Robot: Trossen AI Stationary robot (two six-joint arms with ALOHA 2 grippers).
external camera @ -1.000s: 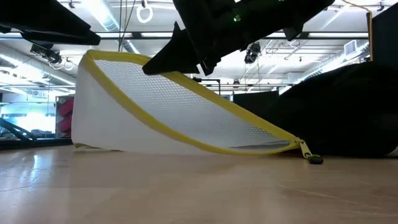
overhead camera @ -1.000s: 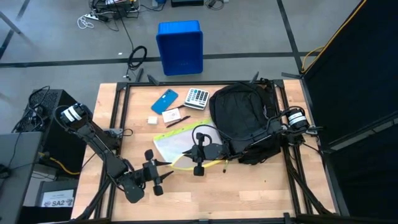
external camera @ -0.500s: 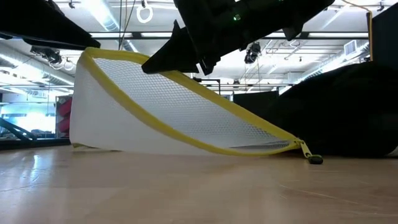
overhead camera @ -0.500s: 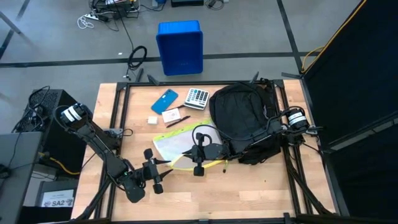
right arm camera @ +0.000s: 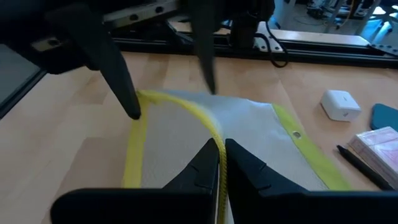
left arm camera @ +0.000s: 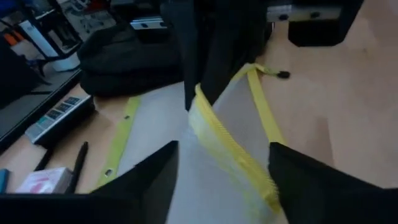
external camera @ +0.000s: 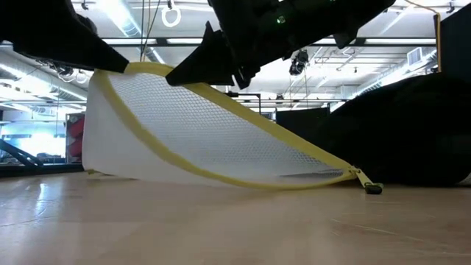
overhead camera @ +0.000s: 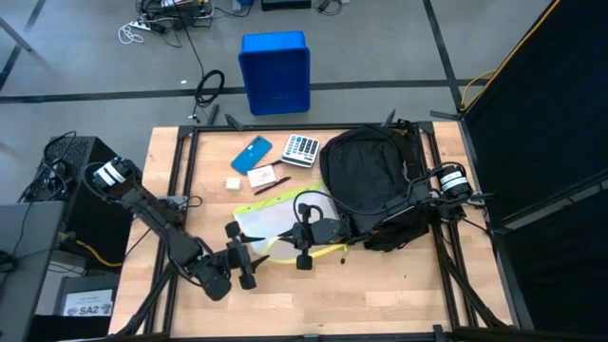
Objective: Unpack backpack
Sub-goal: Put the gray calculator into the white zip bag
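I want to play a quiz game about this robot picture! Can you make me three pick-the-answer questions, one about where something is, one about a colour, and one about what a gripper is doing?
1. Where is the blue bin?
A. On the floor beyond the table
B. Inside the backpack
C. On the pouch

2. What colour is the mesh pouch's edge?
A. Red
B. Yellow
C. Green

3. What is the right gripper doing?
A. Hanging open over the calculator
B. Pinching the pouch's edge
C. Holding a pen

Answers: 1 A, the high view shows it past the table's far edge. 2 B, a yellow band rims the white mesh. 3 B, its fingers meet on the yellow edge.
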